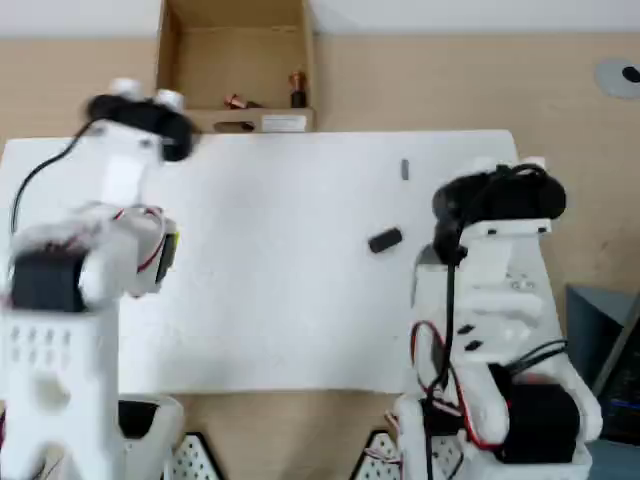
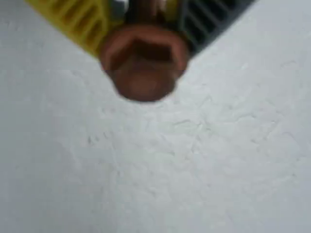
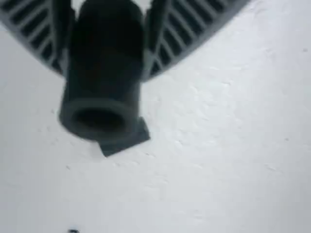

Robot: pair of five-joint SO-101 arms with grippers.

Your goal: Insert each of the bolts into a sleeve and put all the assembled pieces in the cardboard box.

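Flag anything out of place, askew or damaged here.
Nothing stands out. The left gripper grips a copper bolt, the right gripper a black sleeve; a second sleeve lies loose on the white mat, not yet assembled.

The high camera looks down from the near side, across the white table point(image 1: 300, 300) toward the box point(image 1: 235, 60) at its far edge. The wrist cameras sit close behind the left gripper point(image 2: 146, 43) and right gripper point(image 3: 104, 63). Both face that same tabletop, past a held bolt point(image 2: 143, 73) and sleeve point(image 3: 99, 116).
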